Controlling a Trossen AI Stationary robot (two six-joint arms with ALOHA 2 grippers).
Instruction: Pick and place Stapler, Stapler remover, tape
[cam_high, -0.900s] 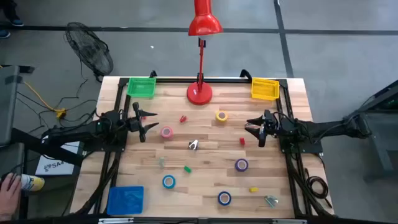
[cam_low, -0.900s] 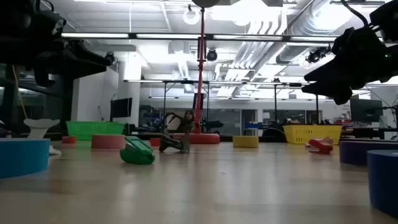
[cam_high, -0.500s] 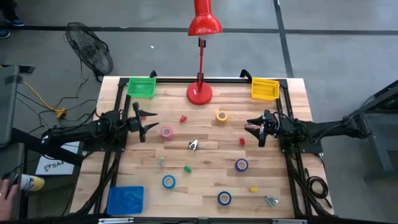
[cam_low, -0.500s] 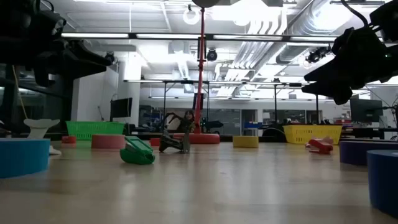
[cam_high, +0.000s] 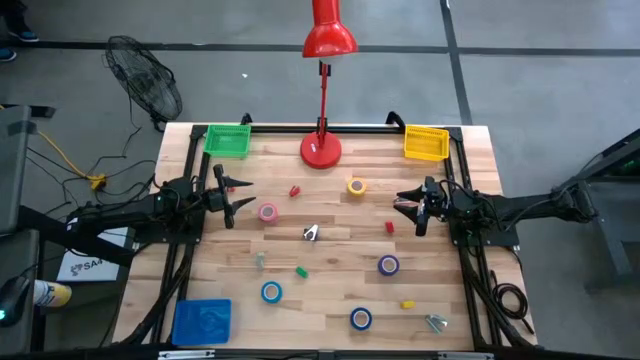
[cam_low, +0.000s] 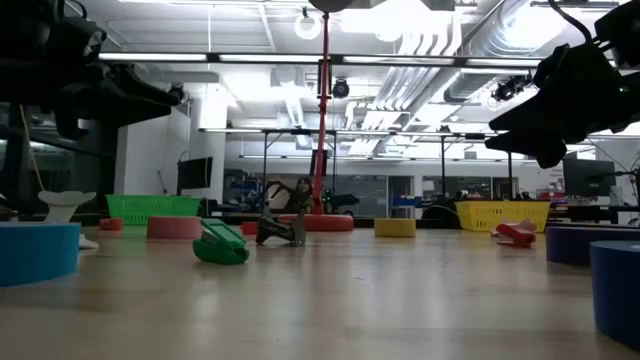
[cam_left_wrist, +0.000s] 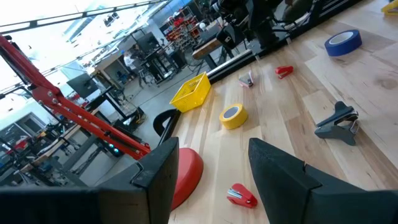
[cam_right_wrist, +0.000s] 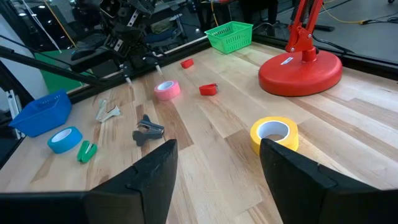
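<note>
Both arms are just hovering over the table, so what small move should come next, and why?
Probably the left gripper, open and empty, should ease toward the pink tape roll and lower over it. That roll lies flat on the table, apart from other items, and nearest that gripper. The right gripper is also open and empty, near the yellow tape roll.

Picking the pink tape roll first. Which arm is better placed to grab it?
Left, probably. The left gripper is open, empty and just beside the pink tape roll; the right gripper, also open, sits far across the table.
</note>
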